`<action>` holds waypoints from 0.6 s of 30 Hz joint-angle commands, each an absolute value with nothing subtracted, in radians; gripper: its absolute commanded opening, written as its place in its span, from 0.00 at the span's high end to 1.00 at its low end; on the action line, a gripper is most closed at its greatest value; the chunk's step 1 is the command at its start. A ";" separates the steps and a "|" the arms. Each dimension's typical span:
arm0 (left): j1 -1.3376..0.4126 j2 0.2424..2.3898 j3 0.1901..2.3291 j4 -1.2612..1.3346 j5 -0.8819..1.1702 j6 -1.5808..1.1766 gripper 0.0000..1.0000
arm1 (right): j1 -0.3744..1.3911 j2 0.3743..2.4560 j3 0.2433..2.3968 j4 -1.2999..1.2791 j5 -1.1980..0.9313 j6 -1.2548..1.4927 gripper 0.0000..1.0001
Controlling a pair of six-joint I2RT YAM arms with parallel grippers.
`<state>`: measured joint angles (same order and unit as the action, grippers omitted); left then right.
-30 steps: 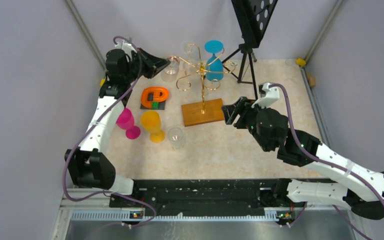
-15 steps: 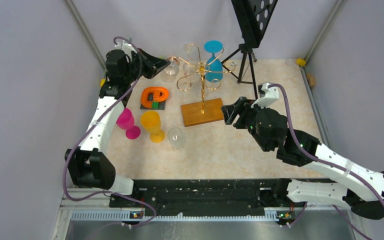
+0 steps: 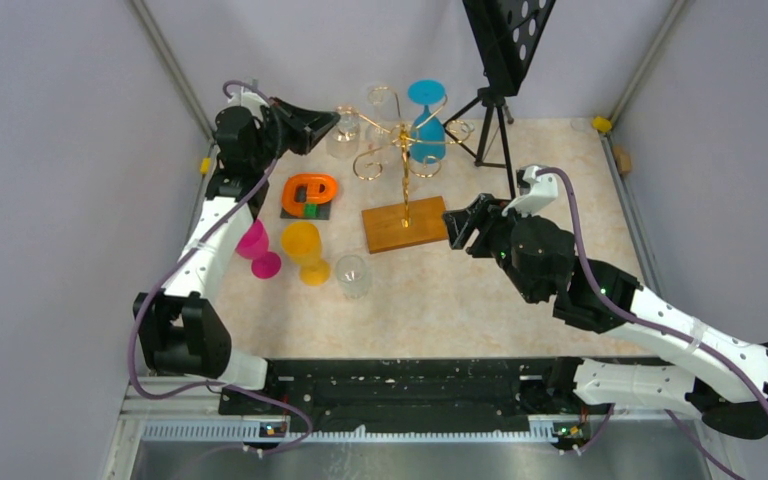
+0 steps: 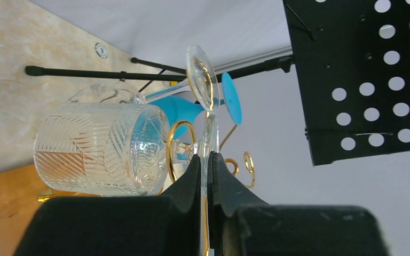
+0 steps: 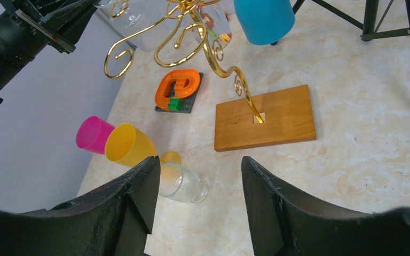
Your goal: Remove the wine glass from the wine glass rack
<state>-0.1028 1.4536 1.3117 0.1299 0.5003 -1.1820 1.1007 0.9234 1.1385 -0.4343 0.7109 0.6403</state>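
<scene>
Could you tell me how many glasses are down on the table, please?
3: pink glass at left, yellow glass beside it, clear glass to its right. None seems hidden.

The left arm [image 3: 205, 235] stretches far up the left side, its claw [image 3: 330, 122] raised and pointing right, fingers [image 4: 192, 170] pinched on the foot of a clear wine glass [image 4: 101, 146]. The right arm [image 3: 650, 320] reaches left, its claw [image 3: 457, 228] wide apart and empty.

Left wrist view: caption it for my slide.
Left hand pinches the foot of the clear wine glass on the gold rack.
</scene>
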 commanded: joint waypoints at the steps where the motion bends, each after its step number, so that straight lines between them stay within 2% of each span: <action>1: -0.098 1.442 1.333 0.361 0.486 -1.245 1.00 | 1.094 0.911 1.134 -0.400 0.725 0.648 0.41; 18: -0.140 1.525 1.412 0.354 0.591 -1.239 1.00 | 1.093 0.916 1.133 -0.398 0.724 0.651 0.41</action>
<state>-0.1261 1.5349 1.3327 0.2344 0.5579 -1.2293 1.1007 0.9237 1.1316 -0.4343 0.7105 0.6407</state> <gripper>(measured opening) 0.051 0.588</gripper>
